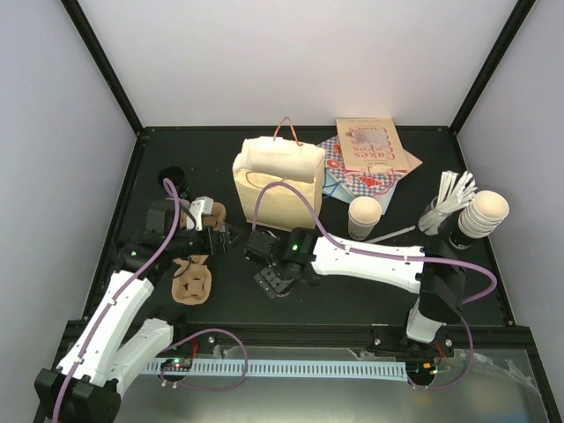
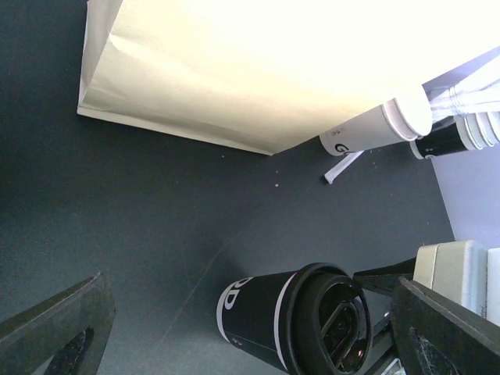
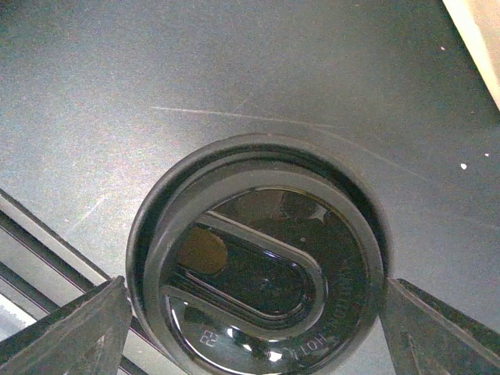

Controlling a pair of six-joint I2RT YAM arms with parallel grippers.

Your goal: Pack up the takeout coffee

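Lidless cups stacked far right, beside white sticks, perhaps straws; brown carrier left; printed bags behind.

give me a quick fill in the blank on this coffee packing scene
1. The lid on the coffee cup is ___.
2. The right gripper is over that lid with its jaws ___.
3. The cream cup beside the paper bag has no ___.
Missing words: black; open; lid.
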